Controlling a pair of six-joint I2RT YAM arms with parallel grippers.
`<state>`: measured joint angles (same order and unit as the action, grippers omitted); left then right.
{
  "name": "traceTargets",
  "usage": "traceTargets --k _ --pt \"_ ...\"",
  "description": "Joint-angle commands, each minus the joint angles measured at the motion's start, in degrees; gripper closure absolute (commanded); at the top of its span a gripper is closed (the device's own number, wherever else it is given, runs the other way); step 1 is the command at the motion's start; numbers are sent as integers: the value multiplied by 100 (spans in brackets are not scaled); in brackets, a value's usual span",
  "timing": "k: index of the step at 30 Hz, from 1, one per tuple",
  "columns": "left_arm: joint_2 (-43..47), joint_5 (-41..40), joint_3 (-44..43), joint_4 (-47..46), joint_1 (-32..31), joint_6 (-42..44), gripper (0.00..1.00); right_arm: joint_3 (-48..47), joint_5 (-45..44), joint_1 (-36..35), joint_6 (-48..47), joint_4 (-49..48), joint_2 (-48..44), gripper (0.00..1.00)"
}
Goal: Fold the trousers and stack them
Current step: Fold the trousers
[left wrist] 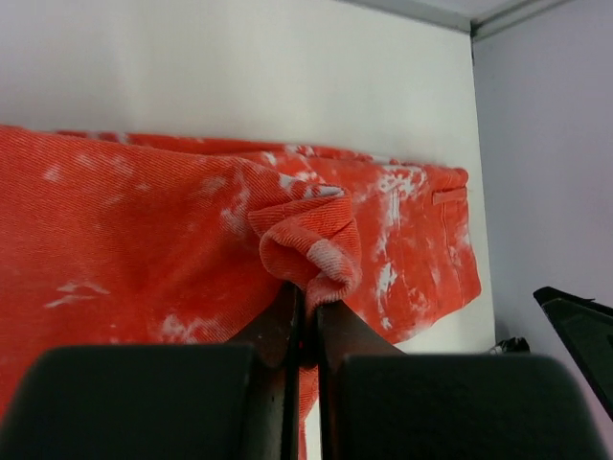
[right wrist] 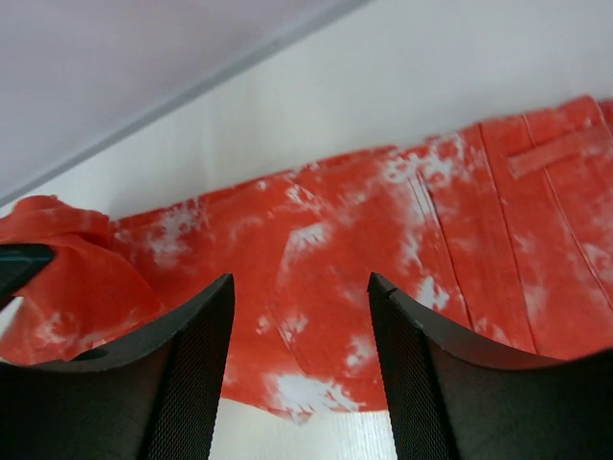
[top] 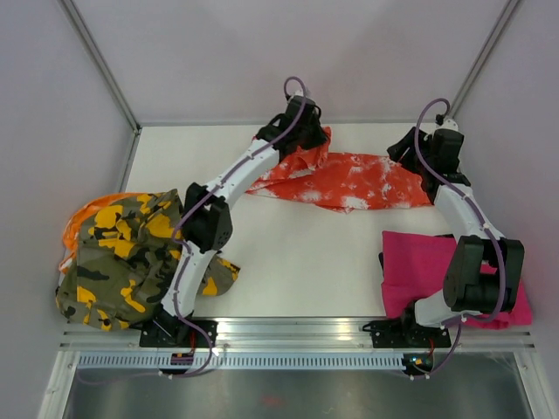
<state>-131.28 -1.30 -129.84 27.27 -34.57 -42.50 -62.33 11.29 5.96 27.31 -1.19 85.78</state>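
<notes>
The orange-red trousers (top: 349, 183) w/ white splotches lie spread out at the far side of the table (top: 306, 262), around the middle, running left to right. Their left end is bunched up. The left pincer (left wrist: 306, 305) is shut tight on a small rolled fold of that cloth, pinched btw its two black fingers. The right pincer (right wrist: 301, 287) is over the right end of the same pair, fingers apart, nothing btw them. A pocket flap (right wrist: 560, 151) shows on the cloth close by. Camo trousers (top: 122, 253), yellow, olive & black, sit in a heap at the near left edge, partly hanging off, w/ a bit of orange cloth (top: 77, 225) poking out under them. Pink trousers (top: 419, 262) lie folded at the near right corner, by the right arm's base.
</notes>
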Motion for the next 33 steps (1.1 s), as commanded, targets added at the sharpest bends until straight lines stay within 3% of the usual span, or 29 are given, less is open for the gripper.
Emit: traceTargets --k 1,14,15,16,17,18,22,23,27,29,32,33 --pt "-571 -362 -489 -529 -375 -654 98 132 14 72 -173 295 -175 35" --pt "-925 -459 -446 -494 -859 5 96 63 250 81 -534 576 -114 33" --pt "-943 -450 -489 -494 -841 57 56 63 329 81 -534 576 -79 33" --pt "-952 -415 -516 -494 -806 84 40 63 513 81 -542 576 -79 33" --pt "-891 -389 -577 -459 -771 171 13 71 593 81 -560 585 -96 33" --pt "-812 -354 -595 -424 -710 259 1 71 663 90 -569 585 -122 33" --pt "4 -187 -289 -135 -52 716 0 36 1094 20 -604 620 -211 26" --pt "233 -65 -113 -108 359 934 0 36 1095 -24 -604 629 -202 23" --pt "1584 305 1631 -125 1223 1752 2 107 831 -489 -630 620 140 22" --pt "1833 717 2110 -143 1461 2348 6 37 753 -821 -595 603 499 25" --pt "2036 1201 2805 -265 1506 2702 35 -445 446 -1218 -701 603 1035 43" --pt "2028 1315 3102 -379 1497 2703 50 -560 410 -1281 -701 611 1168 49"
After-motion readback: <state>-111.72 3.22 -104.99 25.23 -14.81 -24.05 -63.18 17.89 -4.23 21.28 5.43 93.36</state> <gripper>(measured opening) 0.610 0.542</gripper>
